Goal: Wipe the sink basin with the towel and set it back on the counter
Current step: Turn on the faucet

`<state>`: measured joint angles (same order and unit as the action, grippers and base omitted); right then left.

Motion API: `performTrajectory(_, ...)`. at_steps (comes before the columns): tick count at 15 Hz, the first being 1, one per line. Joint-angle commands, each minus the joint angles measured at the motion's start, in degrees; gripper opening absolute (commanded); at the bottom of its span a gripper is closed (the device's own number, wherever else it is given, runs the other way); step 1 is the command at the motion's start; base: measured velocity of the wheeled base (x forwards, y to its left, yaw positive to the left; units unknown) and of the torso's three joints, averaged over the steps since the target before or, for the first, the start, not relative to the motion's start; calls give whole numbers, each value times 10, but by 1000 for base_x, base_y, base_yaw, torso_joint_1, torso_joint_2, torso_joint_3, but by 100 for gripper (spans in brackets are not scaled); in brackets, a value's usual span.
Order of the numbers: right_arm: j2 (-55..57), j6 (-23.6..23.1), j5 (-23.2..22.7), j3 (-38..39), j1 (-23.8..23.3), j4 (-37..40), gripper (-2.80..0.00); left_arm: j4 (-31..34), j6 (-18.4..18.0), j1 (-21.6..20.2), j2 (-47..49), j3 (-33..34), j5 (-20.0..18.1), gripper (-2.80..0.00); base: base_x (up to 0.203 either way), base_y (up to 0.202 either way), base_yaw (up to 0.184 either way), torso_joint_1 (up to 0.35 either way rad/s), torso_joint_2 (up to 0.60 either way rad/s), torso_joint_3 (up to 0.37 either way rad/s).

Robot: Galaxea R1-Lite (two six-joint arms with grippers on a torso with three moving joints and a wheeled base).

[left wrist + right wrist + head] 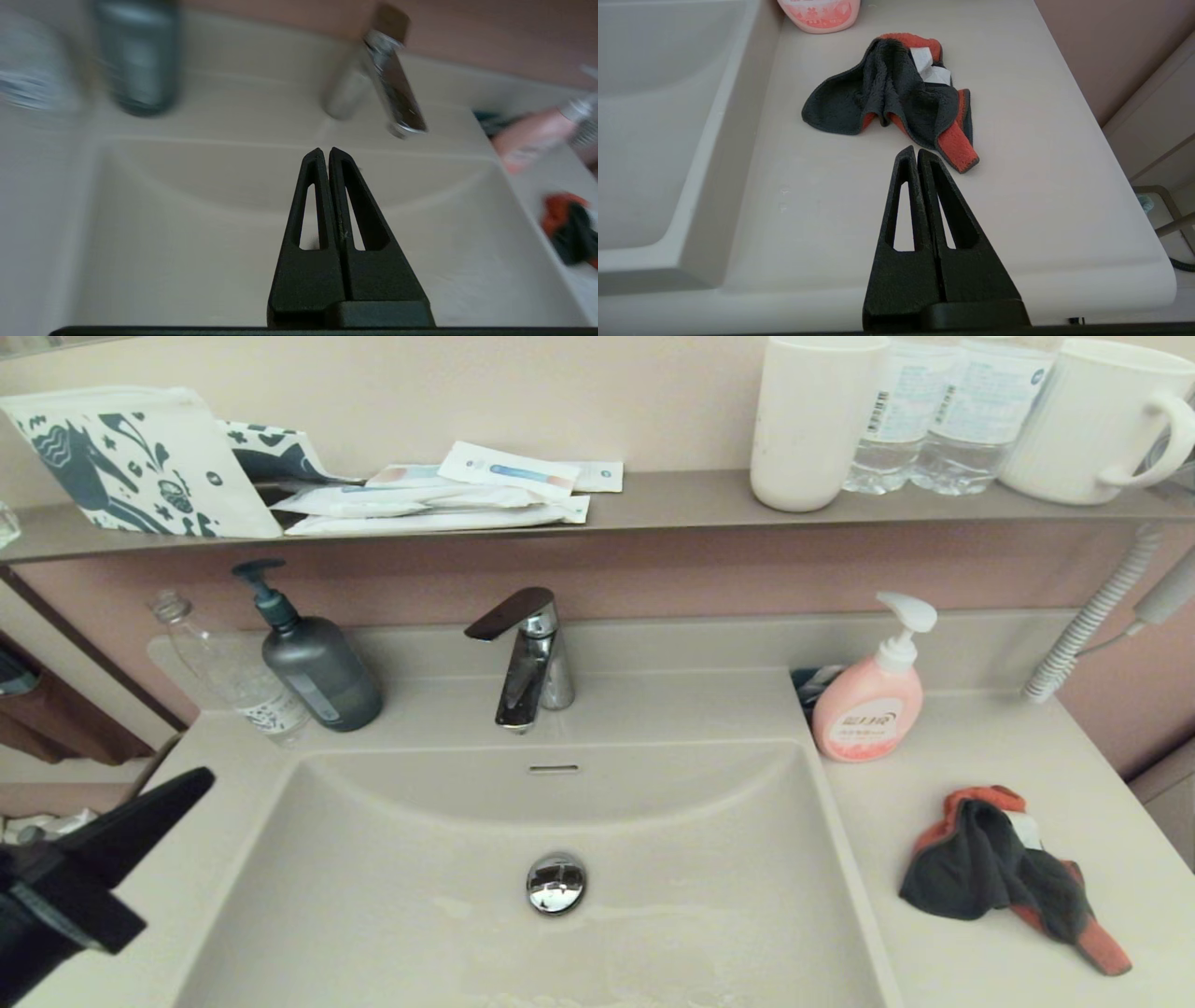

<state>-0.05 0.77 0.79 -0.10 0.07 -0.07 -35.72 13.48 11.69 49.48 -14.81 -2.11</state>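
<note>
1. The towel [1013,873] lies crumpled on the counter [971,952] to the right of the sink basin [392,896], nearer than the pink soap bottle [870,705] and apart from it. Its dark side is mostly up, with orange-red edging and a white tag showing.
2. Neither gripper holds it. The right gripper [917,154] hovers over the near part of the counter, its tips just short of the towel's orange corner, its two fingers pressed together on nothing.
3. The left gripper [324,154] hangs over the near left side of the basin, pointing toward the faucet [527,658], fingers likewise pressed together and empty.
4. Faint streaks show on the basin floor near the drain plug [556,882]; I cannot tell whether they come from wiping.
5. The scene fits either the very start or the very end of the task: towel on the counter, both claws empty. From this moment alone I cannot tell which.
</note>
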Motion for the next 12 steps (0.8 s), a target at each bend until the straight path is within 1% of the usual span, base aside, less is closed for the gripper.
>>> performTrajectory(1,0,0,0,0,0,0,-280,-23,9,45,96,-12,3,-280,0,0,0,0,0,0)
performTrajectory(2,0,0,0,0,0,0,-280,-47,13,70,127,-21,14,-280,0,0,0,0,0,0)
performTrajectory(3,0,0,0,0,0,0,-280,-72,16,100,157,-28,36,-280,0,0,0,0,0,0)
performTrajectory(5,0,0,0,0,0,0,-280,-133,16,148,227,-35,91,-280,0,0,0,0,0,0)
performTrajectory(6,0,0,0,0,0,0,-280,-183,11,168,272,-36,119,-280,0,0,0,0,0,0)
performTrajectory(9,0,0,0,0,0,0,-280,-333,-28,213,386,-39,188,-280,0,0,0,0,0,0)
performTrajectory(11,0,0,0,0,0,0,-280,-407,-43,233,448,-49,225,-280,0,0,0,0,0,0)
performTrajectory(12,0,0,0,0,0,0,-280,-433,-59,238,471,-65,238,-280,0,0,0,0,0,0)
